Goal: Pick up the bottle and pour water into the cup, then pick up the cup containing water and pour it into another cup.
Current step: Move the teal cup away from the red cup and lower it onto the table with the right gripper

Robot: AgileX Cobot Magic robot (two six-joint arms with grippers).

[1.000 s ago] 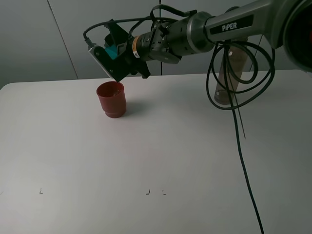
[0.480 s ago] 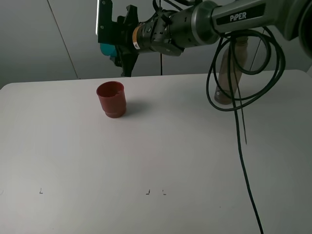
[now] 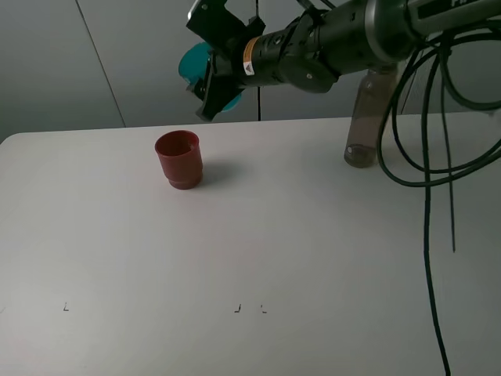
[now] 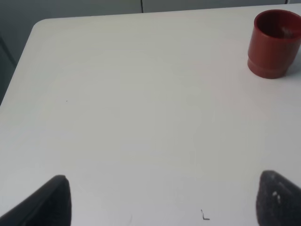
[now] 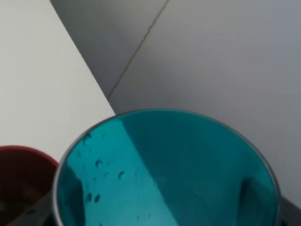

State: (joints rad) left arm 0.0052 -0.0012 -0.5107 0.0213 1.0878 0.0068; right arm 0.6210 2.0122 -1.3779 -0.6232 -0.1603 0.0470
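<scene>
Overhead, right gripper (image 3: 215, 74) pinching teal cup (image 3: 196, 64); red cup (image 3: 179, 159) near table (image 3: 250, 258) far edge.

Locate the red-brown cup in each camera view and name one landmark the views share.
Exterior high: red-brown cup stands upright on the table, left of centre toward the far edge.
Left wrist: whole cup at one corner of the picture.
Right wrist: only a sliver of its rim beside the teal cup.
Shared landmark: the white table.
</scene>
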